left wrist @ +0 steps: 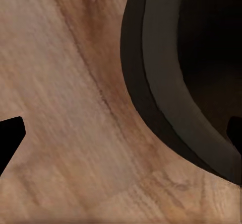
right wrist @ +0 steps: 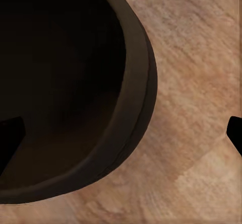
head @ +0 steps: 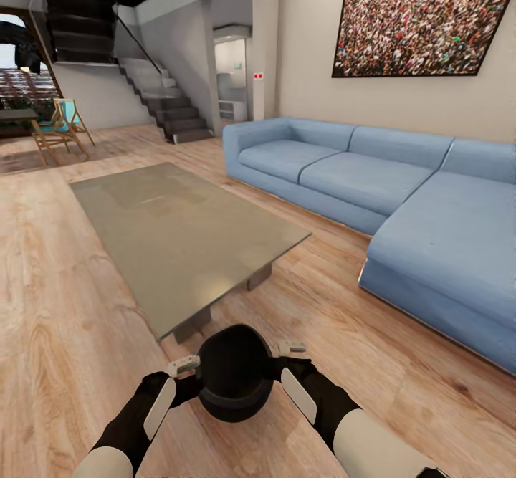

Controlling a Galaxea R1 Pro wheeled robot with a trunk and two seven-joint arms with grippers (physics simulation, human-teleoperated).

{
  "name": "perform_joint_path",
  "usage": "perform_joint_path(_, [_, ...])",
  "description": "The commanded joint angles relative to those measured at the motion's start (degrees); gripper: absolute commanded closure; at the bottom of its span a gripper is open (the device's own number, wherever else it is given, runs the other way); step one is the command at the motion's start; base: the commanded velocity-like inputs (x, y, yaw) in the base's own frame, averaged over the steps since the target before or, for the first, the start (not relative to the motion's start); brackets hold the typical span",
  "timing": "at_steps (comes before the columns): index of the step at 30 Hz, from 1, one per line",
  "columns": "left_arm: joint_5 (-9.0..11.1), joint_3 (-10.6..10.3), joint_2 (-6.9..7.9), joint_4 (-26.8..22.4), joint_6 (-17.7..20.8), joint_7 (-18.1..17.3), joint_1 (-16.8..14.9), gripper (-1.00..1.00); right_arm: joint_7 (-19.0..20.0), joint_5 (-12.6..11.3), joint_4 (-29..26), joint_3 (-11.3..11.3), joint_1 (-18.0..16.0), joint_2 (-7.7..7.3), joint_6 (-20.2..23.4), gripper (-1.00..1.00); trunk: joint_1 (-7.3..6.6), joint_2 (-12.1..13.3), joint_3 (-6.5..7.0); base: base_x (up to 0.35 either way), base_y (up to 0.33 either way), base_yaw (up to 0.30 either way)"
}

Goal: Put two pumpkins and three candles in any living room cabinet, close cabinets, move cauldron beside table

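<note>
The black cauldron (head: 235,381) is low over the wooden floor, just in front of the near corner of the grey-topped table (head: 179,234). My left gripper (head: 188,376) flanks its left side and my right gripper (head: 287,360) its right side. In the left wrist view the left gripper (left wrist: 121,133) is open and straddles the cauldron's rim (left wrist: 166,118), with one dark fingertip (left wrist: 10,138) over the floor. In the right wrist view the right gripper (right wrist: 121,133) is open as well, with the cauldron's rim (right wrist: 136,108) between its tips. Pumpkins, candles and cabinet are out of view.
A blue corner sofa (head: 401,191) runs along the right, close to the table. Bare wooden floor (head: 57,320) stretches on the left. Far back are stairs (head: 168,109) and wooden chairs (head: 61,130) by a doorway.
</note>
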Motion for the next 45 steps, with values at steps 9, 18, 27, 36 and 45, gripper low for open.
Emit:
perform_joint_path(9, [0.0,0.0,0.00,0.0,0.1,0.0,0.0,-1.00,0.0,-0.1,0.0,-0.1,0.0,0.00,0.3,-1.00,-0.23,0.1,2.00,-0.107,0.022,0.000])
perform_joint_path(18, [0.0,0.0,0.20,0.0,2.6,0.1,-0.2,-1.00,-0.1,-0.1,-0.1,0.0,0.0,0.00,0.6,-1.00,-0.83,1.0,3.91,-0.003,0.001,0.000])
perform_joint_path(27, [0.0,0.1,0.45,0.0,9.6,0.2,-1.3,-1.00,-0.3,-0.3,-1.5,-0.2,0.0,0.00,3.2,-1.00,-2.81,4.6,5.53,-0.112,0.010,0.000])
perform_joint_path(36, [0.0,0.1,0.52,0.0,9.9,0.3,-1.5,-1.00,-0.3,-0.4,-1.6,-0.4,0.0,0.00,4.8,-1.00,-4.78,8.2,7.15,-0.013,0.002,0.000])
perform_joint_path(45, [0.0,0.1,0.55,0.0,10.0,0.4,-1.5,-1.00,-0.9,-0.4,-2.4,-0.4,0.0,0.00,4.9,-1.00,-6.76,11.8,8.76,-0.096,0.033,0.000])
